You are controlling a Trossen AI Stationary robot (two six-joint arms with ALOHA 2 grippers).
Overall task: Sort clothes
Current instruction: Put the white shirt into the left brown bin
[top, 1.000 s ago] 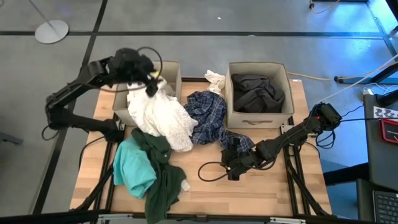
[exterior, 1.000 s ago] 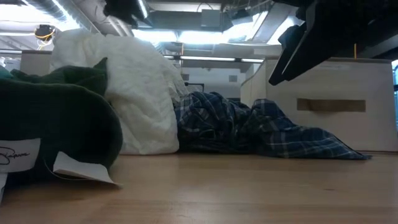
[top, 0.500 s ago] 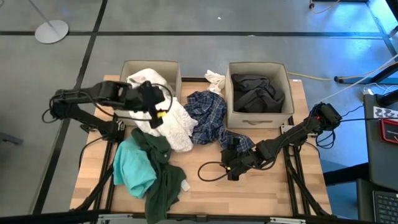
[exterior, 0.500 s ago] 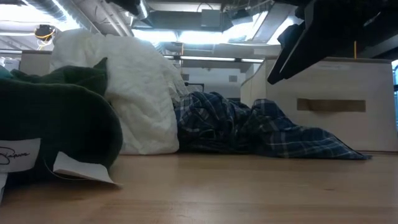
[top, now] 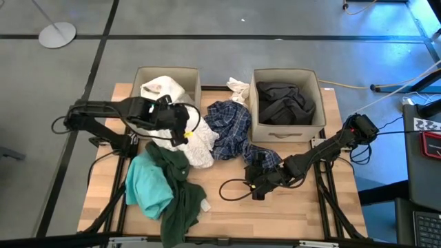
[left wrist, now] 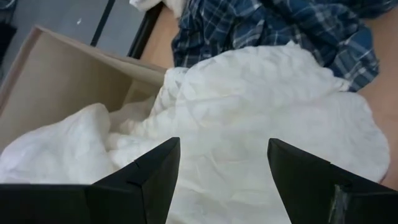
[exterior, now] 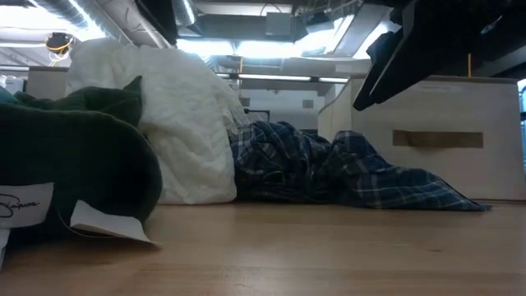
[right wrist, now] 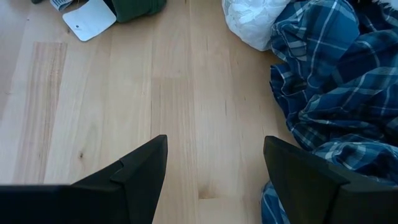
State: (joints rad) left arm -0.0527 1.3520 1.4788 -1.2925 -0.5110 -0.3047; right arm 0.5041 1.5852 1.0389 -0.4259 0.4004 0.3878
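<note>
While our left gripper (top: 180, 131) hangs over the white garment (top: 196, 141) with its jaws apart and nothing in them, we are at the step of picking up the next piece of white clothing. That garment lies half on the table (top: 275, 213) and half up against the left box (top: 141, 74), where more white cloth already sits. The blue plaid shirt (top: 231, 127) lies just beside it, touching it. The teal garment (top: 148, 189) and the dark green garment (top: 180, 196) lie at the near left of the table. The dark grey garment (top: 286, 102) is in the right box (top: 256, 127).

Next we think we must go down, pinch only the white cloth, not the plaid, and lift it all into the left box.

Our right gripper (top: 253, 187) rests low beside the plaid shirt's tail, jaws apart and empty.

A second ago our left gripper was up over the left box. Now it has swung back over the white pile. The right arm has not moved, and the clothes lie as they did.
</note>
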